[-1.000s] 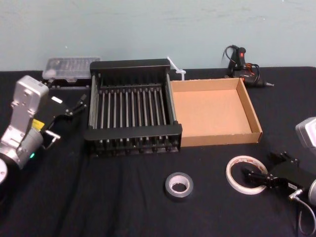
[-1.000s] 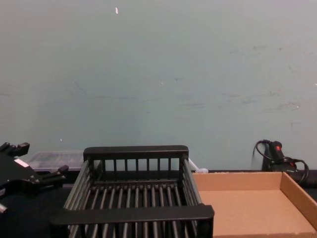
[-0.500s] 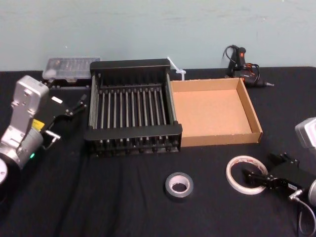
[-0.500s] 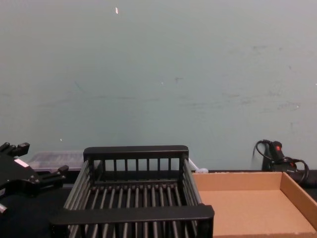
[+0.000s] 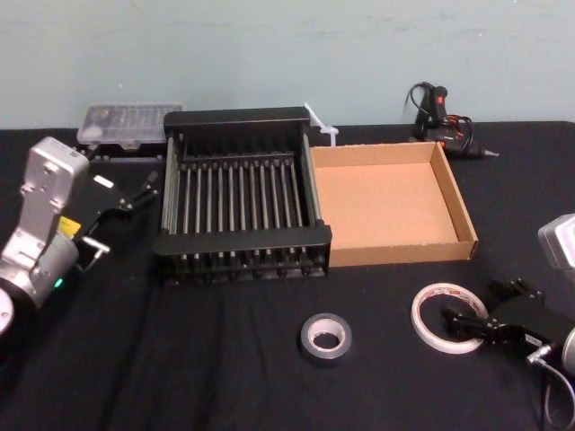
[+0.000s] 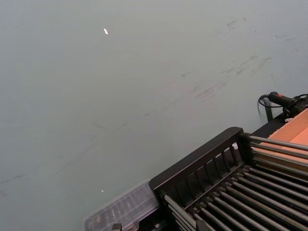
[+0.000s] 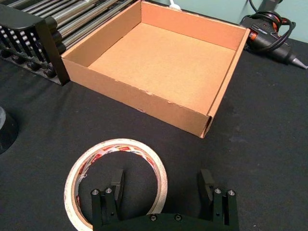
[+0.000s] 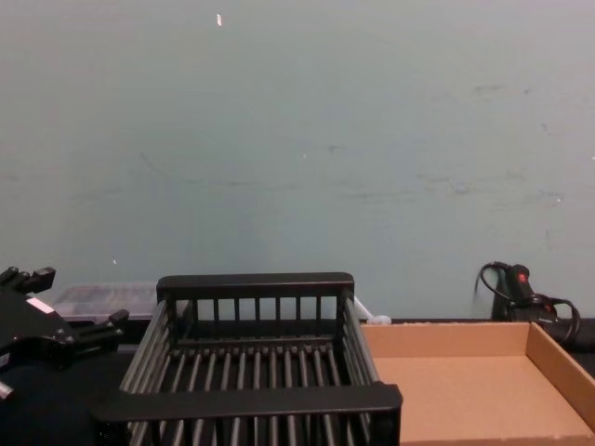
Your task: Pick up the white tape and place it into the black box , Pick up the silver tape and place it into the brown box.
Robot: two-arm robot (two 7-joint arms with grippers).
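Straddling the white tape w/ fingers spread, the right gripper sits low near the worktop's front-right corner. In the right wrist view one finger is inside the ring and the other outside, so the ring's wall nearest the arm lies btwn them. Jaws apart, nothing clamped yet.

The ring lies flat on the black cloth, hole up, so there's no long axis to line up w/. What counts is that wall sitting in the gap, and it looks approx centred.

Judgement: next comes a squeeze on the wall, a lift, then a carry fwd-left past the brown box to the black box, which stands just left of it, mid-worktop.

The silver tape lies flat near the front edge, approx mid-width, left of the white ring and apart from it. Neither tape is in a box yet. The right arm is far nearer both tapes.

The left gripper hangs by the black box's left side, fingers apart, holding nothing.
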